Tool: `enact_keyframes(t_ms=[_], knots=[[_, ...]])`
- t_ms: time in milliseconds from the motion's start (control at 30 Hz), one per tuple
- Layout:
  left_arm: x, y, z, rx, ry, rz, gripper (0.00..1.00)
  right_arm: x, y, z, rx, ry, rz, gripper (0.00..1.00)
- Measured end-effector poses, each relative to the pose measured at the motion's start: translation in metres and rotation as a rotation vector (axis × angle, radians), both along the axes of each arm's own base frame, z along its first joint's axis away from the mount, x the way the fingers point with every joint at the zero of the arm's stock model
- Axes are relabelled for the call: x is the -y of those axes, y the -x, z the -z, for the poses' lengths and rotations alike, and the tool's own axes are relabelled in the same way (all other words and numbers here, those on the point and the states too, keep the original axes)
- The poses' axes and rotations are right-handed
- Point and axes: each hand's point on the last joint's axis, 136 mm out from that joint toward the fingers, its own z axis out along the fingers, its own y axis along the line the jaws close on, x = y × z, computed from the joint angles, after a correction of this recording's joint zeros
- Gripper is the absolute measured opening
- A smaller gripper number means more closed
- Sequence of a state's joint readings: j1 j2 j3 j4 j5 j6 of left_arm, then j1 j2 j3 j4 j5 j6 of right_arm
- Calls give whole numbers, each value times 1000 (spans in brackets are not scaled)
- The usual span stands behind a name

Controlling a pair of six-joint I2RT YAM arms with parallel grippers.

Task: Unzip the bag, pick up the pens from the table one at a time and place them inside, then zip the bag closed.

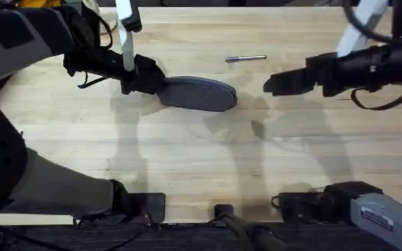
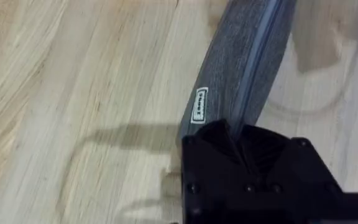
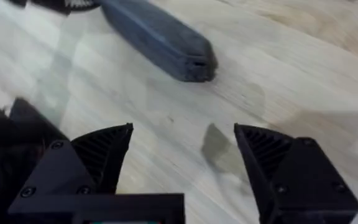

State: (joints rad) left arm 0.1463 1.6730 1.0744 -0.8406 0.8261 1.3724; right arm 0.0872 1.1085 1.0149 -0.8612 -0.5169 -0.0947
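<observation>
We find the bag (image 1: 197,94) held above the tabletop (image 1: 187,160), zipper seemingly closed. Left pincer (image 1: 152,80) pinching its near end; right pincer (image 3: 182,158) spread, empty, just beside the bag's far end. One pen (image 1: 246,58) lies beyond the bag, unpacked

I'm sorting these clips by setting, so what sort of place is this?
Probably a robotics lab workbench: two robot arms work over a bare pale wood table, the left tool clamped on a grey bag, the right tool open beside it, a lone pen lying beyond.
</observation>
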Motion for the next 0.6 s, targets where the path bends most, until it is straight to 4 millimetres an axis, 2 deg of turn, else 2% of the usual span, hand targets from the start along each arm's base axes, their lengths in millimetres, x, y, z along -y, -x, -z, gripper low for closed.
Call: enact_keyframes(t_ms=[233, 600], knots=[[0, 0, 0, 0, 0, 0, 42, -23, 4, 11, 8, 13, -158, 998], [0, 0, 0, 0, 0, 0, 42, -29, -12, 51, -105, 31, -188, 998]])
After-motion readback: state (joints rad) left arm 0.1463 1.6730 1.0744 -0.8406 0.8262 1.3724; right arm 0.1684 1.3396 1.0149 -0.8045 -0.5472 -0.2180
